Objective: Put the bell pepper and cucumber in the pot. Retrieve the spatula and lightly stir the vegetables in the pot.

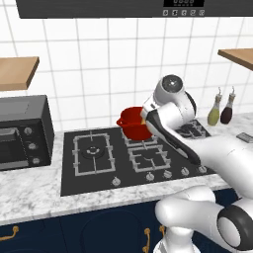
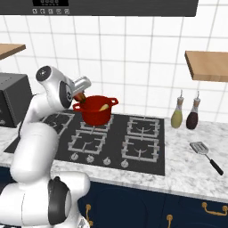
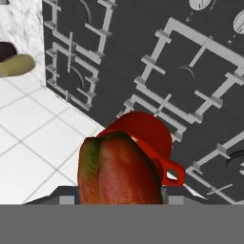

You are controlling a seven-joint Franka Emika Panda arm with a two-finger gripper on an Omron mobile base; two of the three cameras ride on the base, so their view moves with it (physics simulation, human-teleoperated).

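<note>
Red-and-green bell pepper [image 3: 119, 167] is held between the gripper [image 3: 119, 200] fingers, clamped across its broad body above the pot [image 2: 96, 110]. Its skin is judged smooth, firm, light and somewhat slippery. On the counter, well apart, the spatula [image 2: 205, 155] is best taken by its slim handle.

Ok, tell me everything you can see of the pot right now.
The pot is round, deep and glossy red, enamel by its look, with small loop handles at the rim. It stands upright on the rear-middle burner grate of the stove. Something pale yellowish lies inside; what it is cannot be told. The gripper hangs at its rim with the pepper, red with green streaks, between the fingers, above the pot in the hand view.
</note>
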